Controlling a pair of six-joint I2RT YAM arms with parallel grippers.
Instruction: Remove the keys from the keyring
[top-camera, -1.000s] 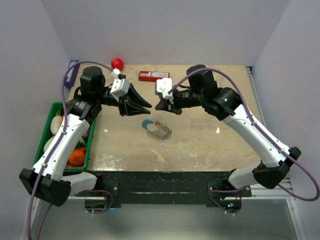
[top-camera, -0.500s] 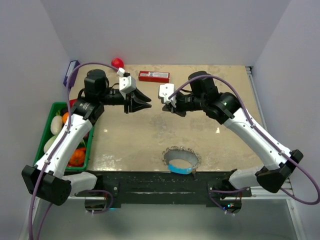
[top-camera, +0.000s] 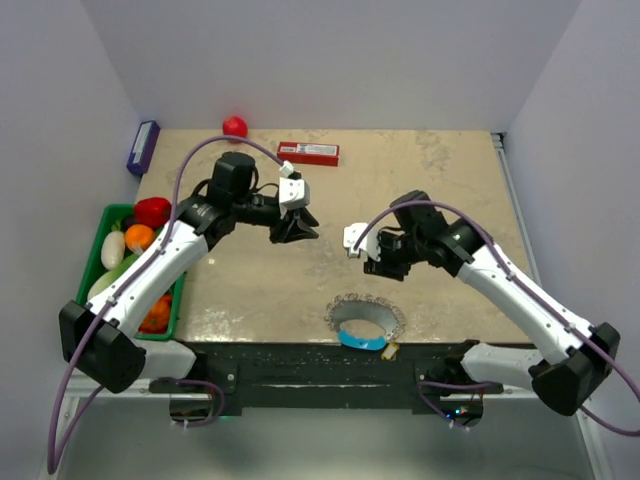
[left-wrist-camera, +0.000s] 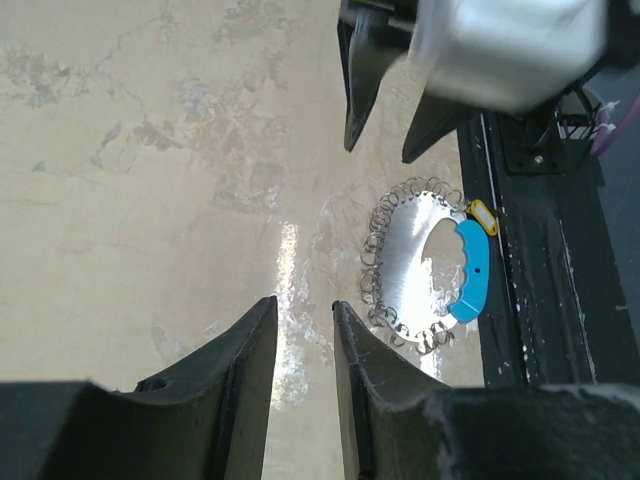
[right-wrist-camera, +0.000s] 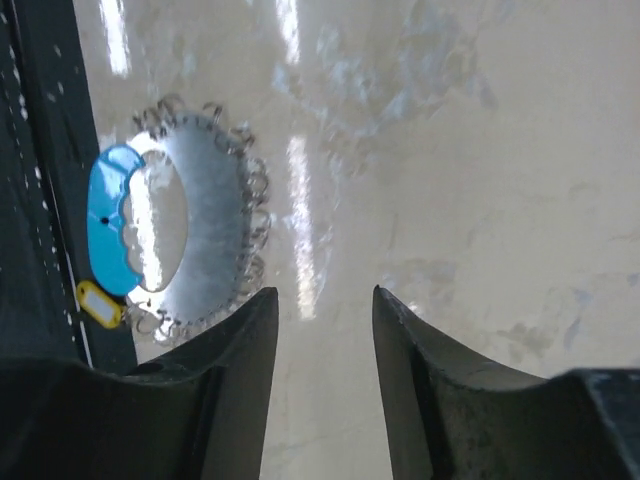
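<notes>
In the left wrist view the right gripper (left-wrist-camera: 378, 148) is a blur whose body runs off the top edge. The jaws of the left gripper (left-wrist-camera: 303, 303) are cut by the bottom edge there, as the right gripper's are in its own wrist view. From above, the keys (top-camera: 388, 349) show as a mere yellow speck beside the keyring (top-camera: 360, 340), too small to tell whether it is linked to the loop, and the left arm covers part of the green bin (top-camera: 110, 209).
</notes>
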